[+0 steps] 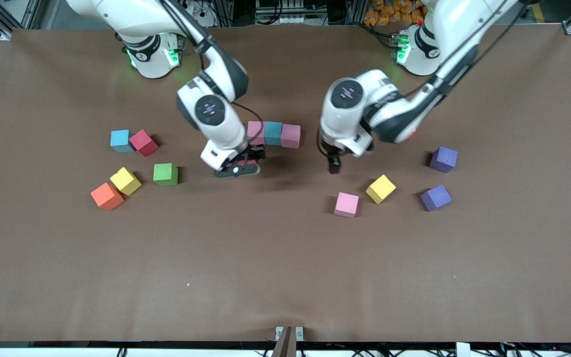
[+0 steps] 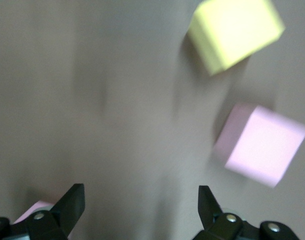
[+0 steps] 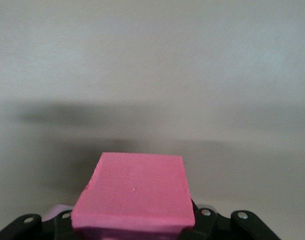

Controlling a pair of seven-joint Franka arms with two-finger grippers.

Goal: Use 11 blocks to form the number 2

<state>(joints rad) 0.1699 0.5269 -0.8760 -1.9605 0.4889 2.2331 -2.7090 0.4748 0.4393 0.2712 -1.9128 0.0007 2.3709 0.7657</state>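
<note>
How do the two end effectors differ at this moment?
The right end effector is shut on a pink block; the left end effector is open and holds nothing. The right one is beside the row of three blocks; the left one hangs over bare table near a yellow block. Both point downward.

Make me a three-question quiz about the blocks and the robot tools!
1. The left tool is over:
A) the orange block
B) bare table near a light pink block
C) the green block

2. How many purple blocks are there?
A) one
B) two
C) four

3. The right tool is:
A) open and empty
B) shut on a deep pink block
C) shut on a yellow block

Answers:
1 B, brown table shows between its open jaws.
2 B, both lie toward the left arm's end.
3 B, the block fills its grip, beside the row of three.
</note>
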